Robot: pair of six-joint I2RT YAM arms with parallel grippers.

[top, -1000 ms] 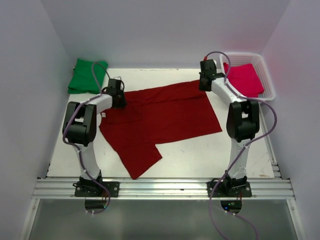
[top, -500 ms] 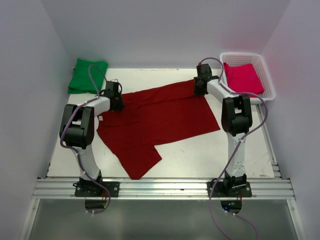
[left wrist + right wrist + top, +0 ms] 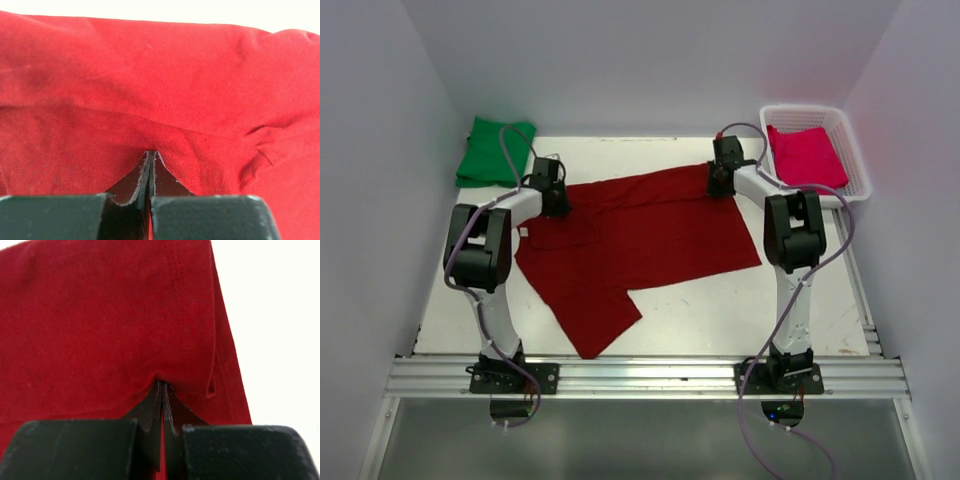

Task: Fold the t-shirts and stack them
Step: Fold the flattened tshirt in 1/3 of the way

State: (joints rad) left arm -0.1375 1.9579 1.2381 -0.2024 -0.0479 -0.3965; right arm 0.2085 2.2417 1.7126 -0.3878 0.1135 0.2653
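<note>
Since a second ago the right hand [image 3: 721,181] has drawn inward along the far edge of the dark red t-shirt [image 3: 640,235], which lies spread on the white bench [image 3: 740,310] between pale walls [image 3: 650,60]. Both hands are pinched tight on cloth: the left hand [image 3: 554,198] at the shirt's far left edge, the right at its far right corner.

Bright even light, soft shadows, wrist backgrounds overexposed.
</note>
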